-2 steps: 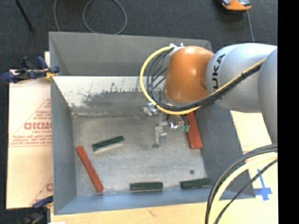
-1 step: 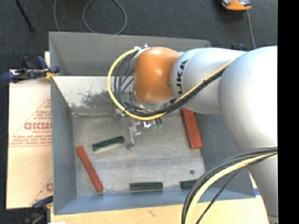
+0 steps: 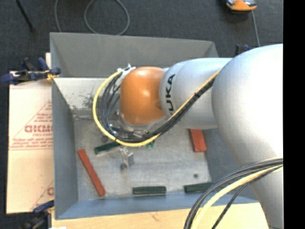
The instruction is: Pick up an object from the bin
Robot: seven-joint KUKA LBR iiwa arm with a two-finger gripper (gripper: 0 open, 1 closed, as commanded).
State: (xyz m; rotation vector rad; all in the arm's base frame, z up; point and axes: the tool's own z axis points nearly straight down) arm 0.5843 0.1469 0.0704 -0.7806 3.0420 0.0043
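1. Fingers (image 3: 126, 159) hang under the orange wrist cover (image 3: 140, 95), low in the bin (image 3: 64, 142); I cannot tell whether they are parted.
2. Just view-left of them lies a dark green stick (image 3: 107, 148).
3. Farther view-left is a red stick (image 3: 90, 172); well apart view-right is an orange block (image 3: 198, 140).
4. The arm (image 3: 200, 97) reads "UKA".

brand: "UKA" in black capitals, looks like the tail end of a longer word
where: on the silver arm (image 3: 205, 87), right beside the orange cover (image 3: 140, 99)
orientation: letters are turned sideways, running top to bottom
first letter: lost round the curve, can't read it
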